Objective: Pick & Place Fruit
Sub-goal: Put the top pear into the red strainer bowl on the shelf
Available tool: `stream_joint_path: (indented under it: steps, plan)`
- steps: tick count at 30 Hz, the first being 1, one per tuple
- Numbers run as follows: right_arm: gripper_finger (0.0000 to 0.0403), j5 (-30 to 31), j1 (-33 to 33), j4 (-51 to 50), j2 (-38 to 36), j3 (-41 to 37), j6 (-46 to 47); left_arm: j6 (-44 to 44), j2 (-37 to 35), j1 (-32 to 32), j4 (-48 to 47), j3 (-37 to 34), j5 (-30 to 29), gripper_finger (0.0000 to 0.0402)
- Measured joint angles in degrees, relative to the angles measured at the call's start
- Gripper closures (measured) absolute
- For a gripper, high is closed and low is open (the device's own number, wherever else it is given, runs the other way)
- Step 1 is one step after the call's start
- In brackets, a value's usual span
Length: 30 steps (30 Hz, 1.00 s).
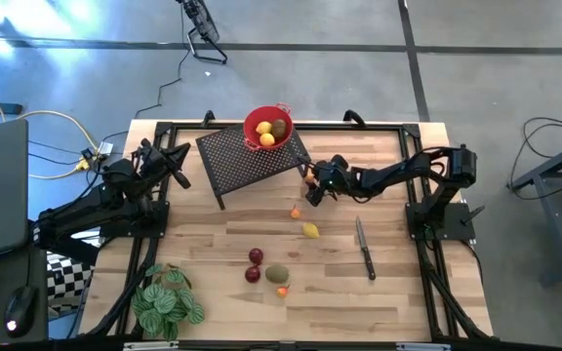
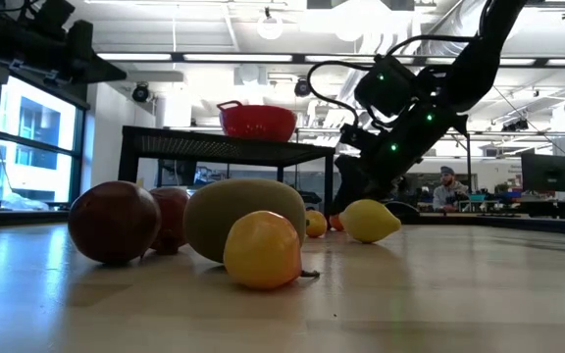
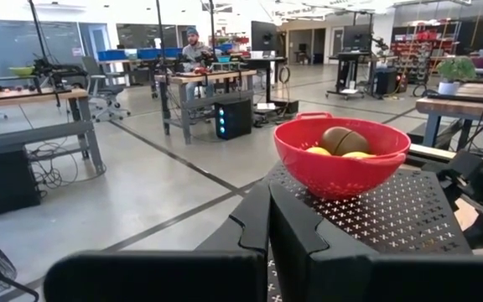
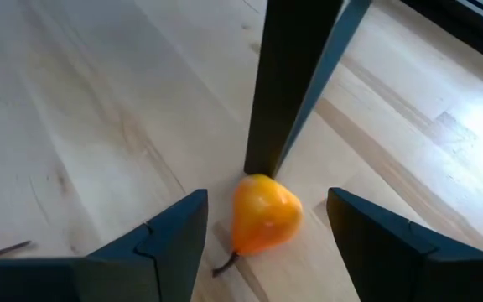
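Note:
A small orange fruit (image 4: 265,214) lies on the wooden table against a leg (image 4: 288,84) of the black mesh stand (image 1: 252,158). My right gripper (image 4: 267,243) is open and slants down over it, one finger on either side and neither touching; in the high view the right gripper (image 1: 312,187) is at the stand's right near corner. The red bowl (image 1: 267,128) on the stand holds yellow and brown fruit. On the table lie another orange fruit (image 1: 295,213), a lemon (image 1: 310,231), two dark red balls (image 1: 255,265), an olive oval (image 1: 277,275) and an orange piece (image 1: 282,291). My left gripper (image 3: 268,226) is shut, level at the far left.
A knife (image 1: 365,249) lies on the table's right part. A green leafy plant (image 1: 167,300) sits at the near left corner. The stand's legs (image 2: 327,181) reach down to the table beside my right gripper. There is bare wood between the lemon and the knife.

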Motion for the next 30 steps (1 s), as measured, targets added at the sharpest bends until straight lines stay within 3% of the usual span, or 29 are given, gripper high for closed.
stream_joint_path:
  steps: [13, 24, 30]
  plan:
    - [0.0165, 0.37, 0.07, 1.22, 0.00, 0.00, 0.35, -0.13, 0.02, 0.00, -1.02, 0.00, -0.04, 0.0401]
    - [0.0165, 0.22, 0.10, 7.08, 5.49, -0.04, -0.33, -0.21, 0.02, -0.02, -1.02, 0.00, -0.21, 0.0401]
    - [0.0190, -0.15, 0.17, 6.79, 5.49, -0.04, -0.73, -0.20, 0.02, -0.02, -1.02, 0.00, -0.21, 0.0401]
